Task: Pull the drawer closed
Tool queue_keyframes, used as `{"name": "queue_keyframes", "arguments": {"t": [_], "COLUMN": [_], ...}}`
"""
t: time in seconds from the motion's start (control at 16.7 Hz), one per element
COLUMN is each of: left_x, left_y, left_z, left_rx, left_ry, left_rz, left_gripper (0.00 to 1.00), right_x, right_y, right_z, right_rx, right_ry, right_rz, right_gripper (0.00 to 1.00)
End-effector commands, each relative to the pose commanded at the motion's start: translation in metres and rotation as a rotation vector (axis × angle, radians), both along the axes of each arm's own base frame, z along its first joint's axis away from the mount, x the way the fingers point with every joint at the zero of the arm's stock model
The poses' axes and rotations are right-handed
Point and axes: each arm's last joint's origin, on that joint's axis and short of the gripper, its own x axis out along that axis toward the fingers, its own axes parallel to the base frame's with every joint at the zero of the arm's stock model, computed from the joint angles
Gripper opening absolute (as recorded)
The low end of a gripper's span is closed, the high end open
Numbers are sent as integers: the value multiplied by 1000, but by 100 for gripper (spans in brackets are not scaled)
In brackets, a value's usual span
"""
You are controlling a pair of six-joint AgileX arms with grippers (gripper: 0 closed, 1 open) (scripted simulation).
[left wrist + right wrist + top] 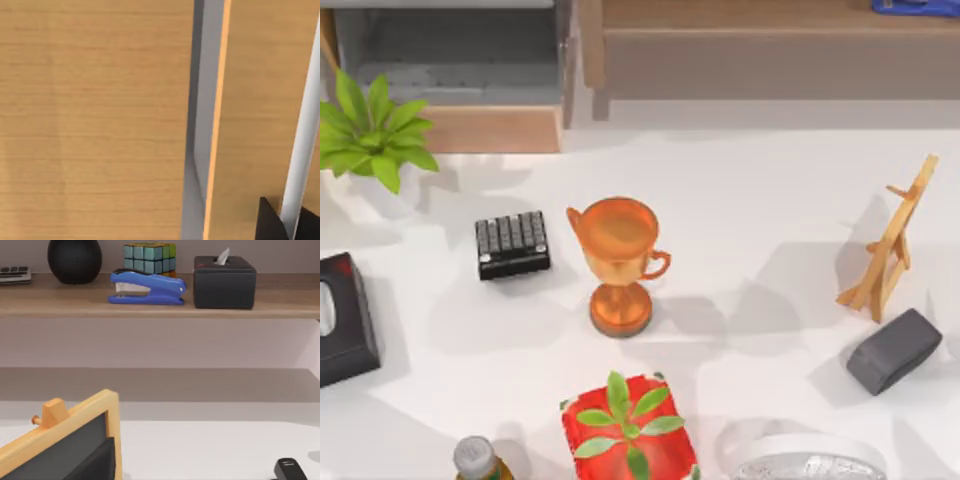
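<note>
Top view: the drawer sits open at the table's far left, tan front board facing the table, long axis running left to right.
Left wrist view: tan wood close up, likely the drawer; a dark gripper tip at the edge.
Grip state: cannot tell.
Nearer arm: left, as I judge.
Right arm: parked, facing the shelf.

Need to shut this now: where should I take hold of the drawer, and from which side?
Take the drawer by the handle on its tan front board, coming from the table side. It stands open, and that board is its nearest flat face; I see a grey bar handle on it.
</note>
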Motion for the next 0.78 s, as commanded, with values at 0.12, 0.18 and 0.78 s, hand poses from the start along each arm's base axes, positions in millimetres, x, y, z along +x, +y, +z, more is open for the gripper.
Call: {"name": "queue_keyframes", "arguments": {"t": [0.12,0.18,0.78], "left_x": [9,16,62], "left_y": [0,1,-1], "left_z": [-3,-4,1], "left_rx": [0,1,0], "left_ry": [8,8,-1], "left_rz": [-1,1,1], "left_gripper": [0,0,0], "right_x": [0,0,0], "right_y": [0,0,0], "right_z": [0,0,0], "right_rx": [0,0,0], "right_ry": [0,0,0], "right_rz": [0,0,0], "right_gripper": [100,100,100]}}
